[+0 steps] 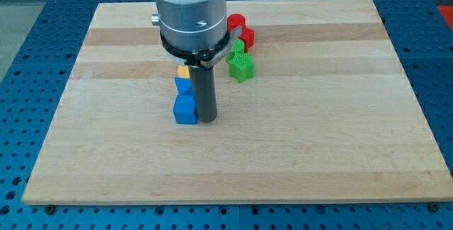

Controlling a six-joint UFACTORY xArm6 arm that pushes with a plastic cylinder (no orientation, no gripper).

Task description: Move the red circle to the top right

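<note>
The red circle lies near the view's top centre, partly hidden by the arm's grey body, with another red block touching it on its lower right. My tip rests on the board well below them, right beside a blue cube on its left. A second blue block and a small yellow block line up above the blue cube. Two green blocks stand to the tip's upper right, one small and one larger.
The wooden board lies on a blue perforated table. The arm's grey cylinder hides part of the board's top centre.
</note>
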